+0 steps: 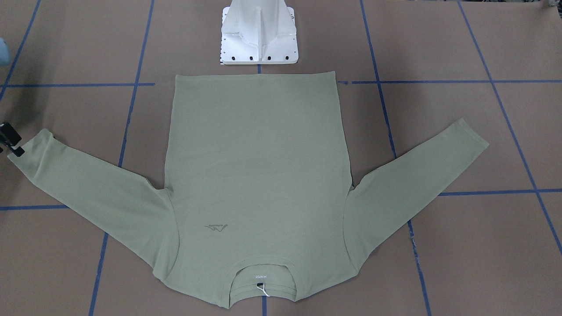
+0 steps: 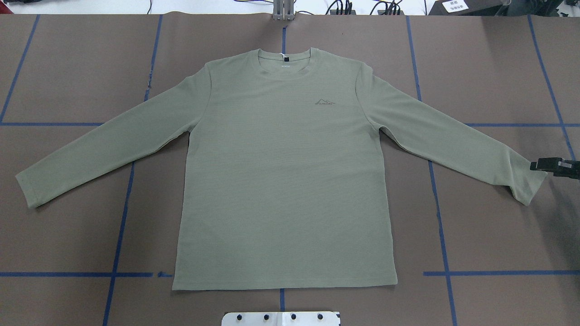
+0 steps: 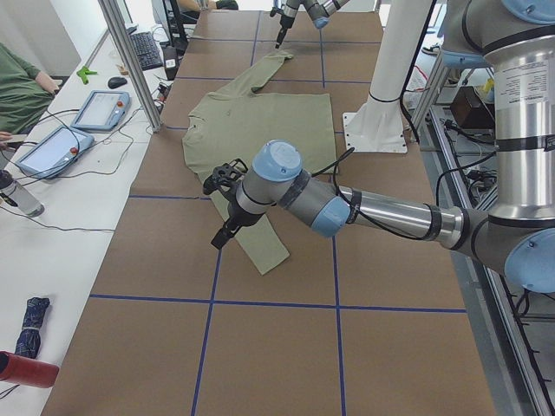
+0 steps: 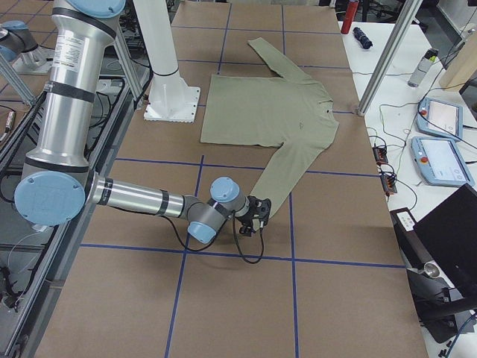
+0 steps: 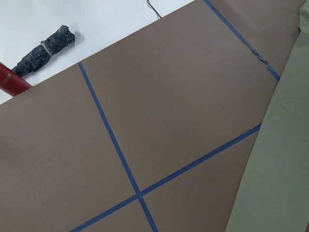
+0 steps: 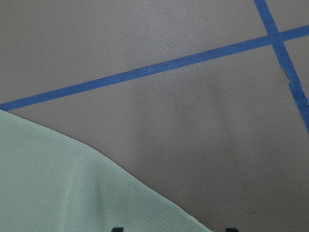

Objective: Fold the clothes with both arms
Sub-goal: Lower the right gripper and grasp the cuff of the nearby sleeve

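Beside shirt cuff: right claw apart, nothing clamped. Left claw: state cannot tell. Risk: shallow bite slips, cuff drops, fold skews.

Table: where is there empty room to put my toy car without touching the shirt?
Bare table lies in the near corners, between each sleeve and the shirt body, and in the far corners beyond both sleeves. It is tight at the right cuff, where the right gripper sits, and between the hem and the white base.
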